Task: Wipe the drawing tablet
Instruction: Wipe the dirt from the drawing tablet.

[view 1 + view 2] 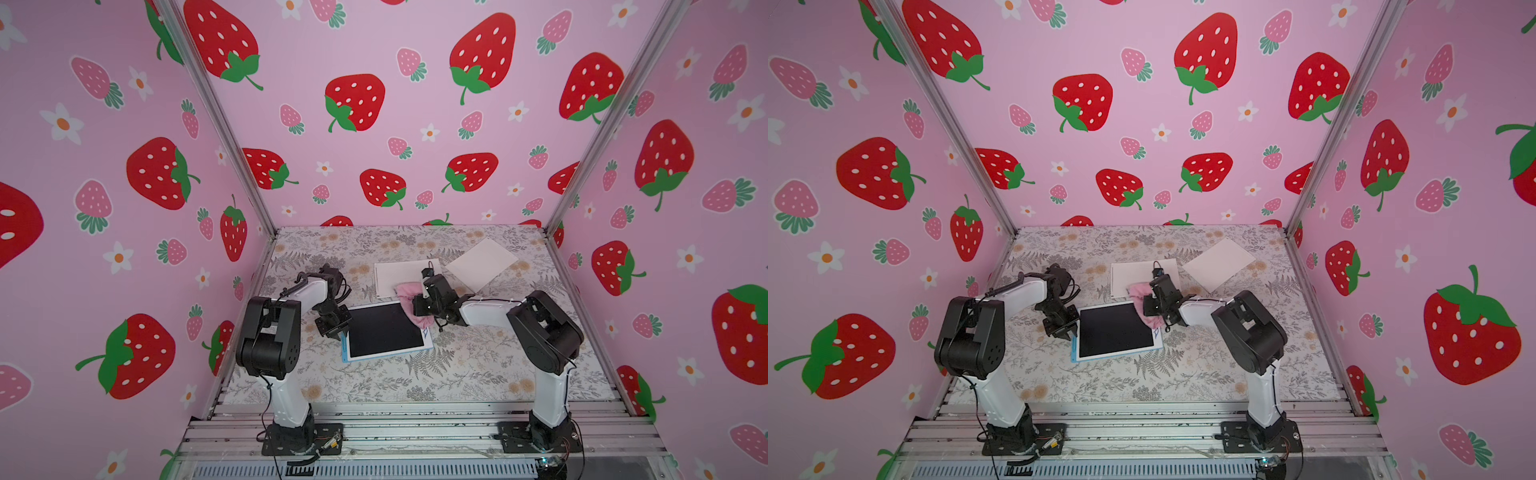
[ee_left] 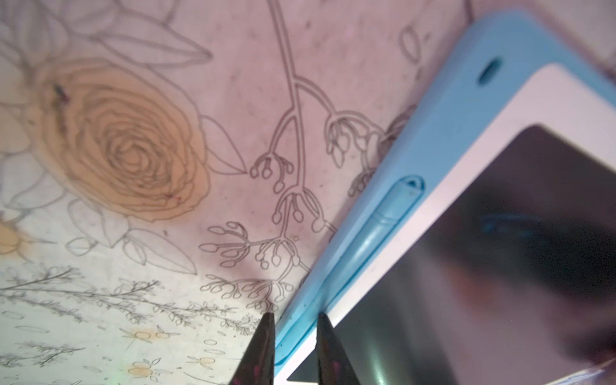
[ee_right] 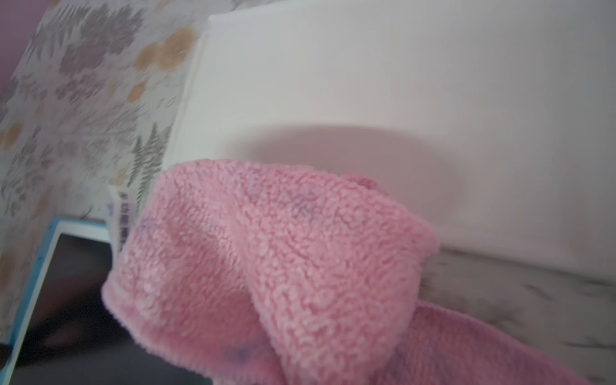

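The drawing tablet (image 1: 384, 330) (image 1: 1115, 330) lies flat mid-table, with a dark screen, a white bezel and a blue edge. My left gripper (image 1: 334, 330) (image 1: 1067, 330) stands at its left side. In the left wrist view the gripper (image 2: 295, 316) is closed on the blue edge (image 2: 416, 140), one finger outside the rim and the other at the bezel line. My right gripper (image 1: 414, 308) (image 1: 1145, 308) is shut on a pink cloth (image 1: 419, 321) (image 1: 1152, 321) that rests over the tablet's far right corner. The cloth (image 3: 283, 250) hides the right fingers in the right wrist view, beside the screen (image 3: 66, 300).
Two white sheets lie behind the tablet, one (image 1: 395, 274) just past the cloth, the other (image 1: 482, 264) at the back right. The nearer sheet (image 3: 366, 83) fills the upper right of the right wrist view. A floral cover (image 1: 457, 374) spans the table, with pink strawberry walls on three sides.
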